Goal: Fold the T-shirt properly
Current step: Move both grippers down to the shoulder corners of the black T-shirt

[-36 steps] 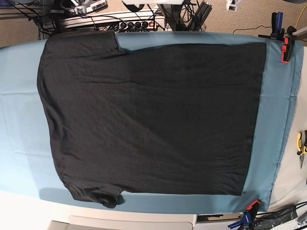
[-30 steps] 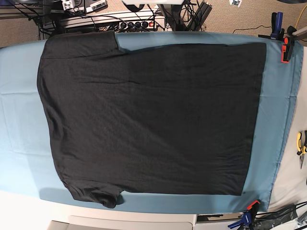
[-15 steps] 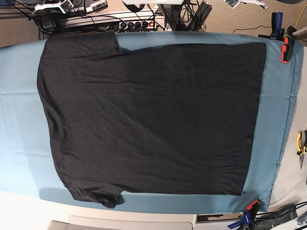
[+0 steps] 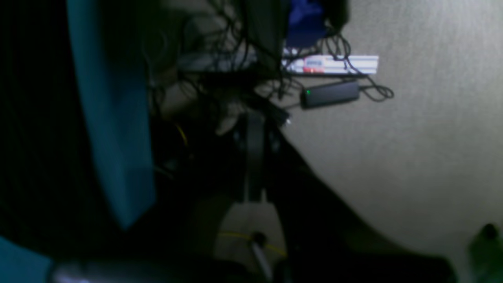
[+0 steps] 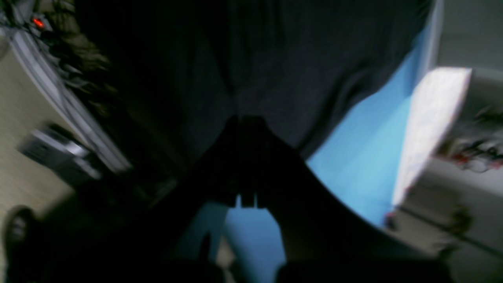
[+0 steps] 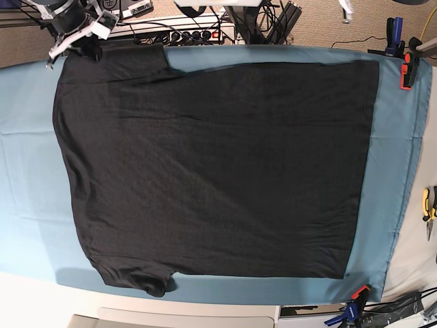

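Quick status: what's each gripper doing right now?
Left gripper: closed, holding nothing, off the table.
Right gripper: closed, empty, above the T-shirt.

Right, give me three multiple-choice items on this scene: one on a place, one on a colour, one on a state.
1. Where is the right gripper?
A. over the T-shirt's upper-left sleeve corner in the base view
B. at the hem by the clamps
C. mid-shirt

2. What colour is the table cloth?
A. red
B. teal blue
C. white

3. How does the T-shirt lie?
A. folded in half
B. bunched up
C. spread flat

Answers: 1 A, the arm enters at the top left; 2 B, teal shows all round the black fabric; 3 C, the upper-left sleeve and the hem lie open.
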You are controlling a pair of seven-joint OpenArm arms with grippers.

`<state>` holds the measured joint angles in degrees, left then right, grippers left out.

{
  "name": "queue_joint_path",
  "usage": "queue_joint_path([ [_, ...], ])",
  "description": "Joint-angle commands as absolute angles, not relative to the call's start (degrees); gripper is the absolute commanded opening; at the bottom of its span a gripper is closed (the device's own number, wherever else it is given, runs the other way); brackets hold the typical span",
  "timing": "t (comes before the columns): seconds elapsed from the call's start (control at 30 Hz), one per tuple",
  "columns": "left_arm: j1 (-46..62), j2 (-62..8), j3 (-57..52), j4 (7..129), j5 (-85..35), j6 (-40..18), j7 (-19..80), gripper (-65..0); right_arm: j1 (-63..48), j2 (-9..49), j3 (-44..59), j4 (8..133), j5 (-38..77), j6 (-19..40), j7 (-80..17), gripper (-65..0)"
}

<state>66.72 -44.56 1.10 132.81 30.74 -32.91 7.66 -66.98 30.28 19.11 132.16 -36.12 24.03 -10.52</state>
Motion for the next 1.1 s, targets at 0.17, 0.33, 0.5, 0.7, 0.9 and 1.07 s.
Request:
queue_joint_path([
  [0.17, 60.8, -44.9, 1.0, 133.9, 33.9, -26.3, 10.2, -65.0, -65.2, 32.1, 19.6, 134.7, -36.5, 22.3, -15.7, -65.0],
  [0.33, 55.8, -44.9, 1.0, 133.9, 33.9, -22.9, 14.8, -65.0, -63.7, 32.1, 19.6, 134.7, -36.5, 16.9, -18.7, -65.0],
  [0.5, 53.1, -44.9, 1.0, 133.9, 32.9, -22.9, 16.2, -63.1, -62.0, 32.1, 19.6, 134.7, -36.4, 15.8, -22.5, -65.0],
  [0.7, 52.2, -44.9, 1.0, 133.9, 30.8, -22.4, 16.1, -45.2, -61.9, 32.1, 19.6, 134.7, -34.8, 15.9, -23.9, -65.0],
  [0.9, 52.2, -44.9, 1.0, 133.6, 28.7, -26.8, 15.1, -45.1, -61.9, 32.1, 19.6, 134.7, -33.5, 16.0, -24.4, -37.3],
  [1.07, 49.6, -44.8, 1.0, 130.2, 27.3, -25.0, 15.0, -35.4, -61.9, 32.1, 19.6, 134.6, -30.3, 14.2, -28.7, -37.3],
])
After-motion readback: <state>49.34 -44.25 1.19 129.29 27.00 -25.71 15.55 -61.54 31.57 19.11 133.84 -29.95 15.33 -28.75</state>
